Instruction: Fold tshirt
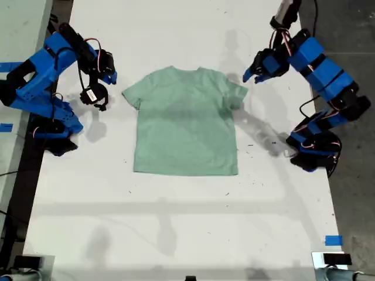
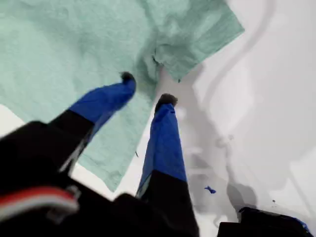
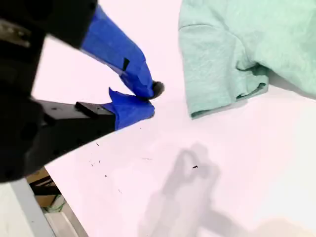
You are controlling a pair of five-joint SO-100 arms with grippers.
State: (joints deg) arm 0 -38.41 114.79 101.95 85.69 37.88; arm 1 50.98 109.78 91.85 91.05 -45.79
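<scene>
Lying flat, the tshirt [image 1: 186,122] (pale mint, unprinted) looks unfolded.

Tshirt [image 1: 186,122] flat between 2 arms.

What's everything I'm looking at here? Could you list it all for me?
pale mint-green short-sleeved cloth t-shirt: one, lying flat and unfolded, middle of the table
white table: one, under everything
blue tape strip: one, near the table's corner at the exterior view's lower right
blue robot arms: two, one at the exterior view's right, one at its left
my first hand: blue, open, over the shirt's sleeve area
my second hand: blue, shut, empty, beside the other sleeve
</scene>
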